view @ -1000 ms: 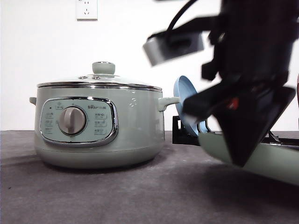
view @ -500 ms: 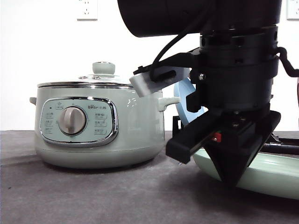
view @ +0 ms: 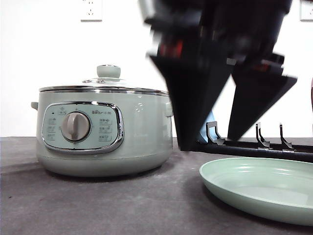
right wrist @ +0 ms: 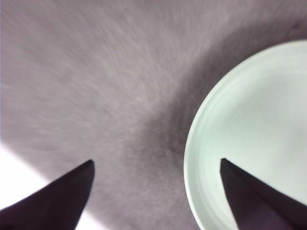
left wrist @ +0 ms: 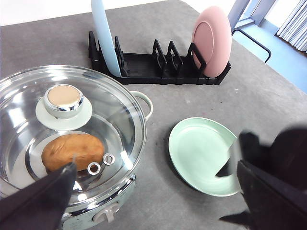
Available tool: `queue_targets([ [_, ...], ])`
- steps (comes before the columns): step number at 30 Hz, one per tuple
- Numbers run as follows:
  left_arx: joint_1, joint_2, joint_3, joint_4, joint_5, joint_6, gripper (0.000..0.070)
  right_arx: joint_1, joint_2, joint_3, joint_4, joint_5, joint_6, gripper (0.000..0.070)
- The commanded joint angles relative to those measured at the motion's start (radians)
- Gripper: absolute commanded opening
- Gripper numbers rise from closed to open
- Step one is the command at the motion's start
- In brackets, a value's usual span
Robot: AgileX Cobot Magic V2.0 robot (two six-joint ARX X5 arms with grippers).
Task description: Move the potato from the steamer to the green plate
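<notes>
The steamer [view: 102,132] stands on the left of the table with its glass lid [left wrist: 72,129] on. Through the lid I see the potato [left wrist: 72,151] lying inside. The green plate [view: 264,188] lies flat on the table to the steamer's right, with nothing on it [left wrist: 201,153]. My right gripper [view: 210,143] hangs open above the plate's near-left rim, blurred, nothing between its fingers. In the right wrist view the right gripper [right wrist: 156,165] spans bare table and the plate's edge [right wrist: 254,129]. My left gripper [left wrist: 156,164] is open, high above the steamer and the plate.
A black dish rack [left wrist: 153,72] stands behind the plate, holding an upright blue plate [left wrist: 103,33] and a pink plate [left wrist: 213,40]. The table's right edge [left wrist: 268,57] runs beyond the rack. Grey table surface [view: 122,205] lies in front of the steamer.
The green plate went from tilted under the right gripper to lying flat on the table. The right gripper has risen off it and its fingers now stand apart.
</notes>
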Motion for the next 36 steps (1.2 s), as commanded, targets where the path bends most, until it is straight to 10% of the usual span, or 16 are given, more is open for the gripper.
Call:
queue_targets([
  [1,-0.005,0.007,0.021,0.007,0.006,0.019,0.0700,-0.016,-0.040,0.016,0.010,-0.034,-0.029,0.0551],
  [11,-0.005,0.007,0.021,-0.005,0.006,0.019,0.0700,-0.354,-0.342,0.016,0.082,-0.313,-0.123,0.0551],
  [20,-0.005,0.007,0.021,-0.018,0.005,0.019,0.0700,-0.647,-0.566,0.015,-0.028,-0.331,-0.199,0.0664],
  [36,-0.005,0.012,0.021,-0.018,-0.007,0.019,0.0700,-0.697,-0.799,0.015,-0.070,-0.460,-0.150,0.0686],
])
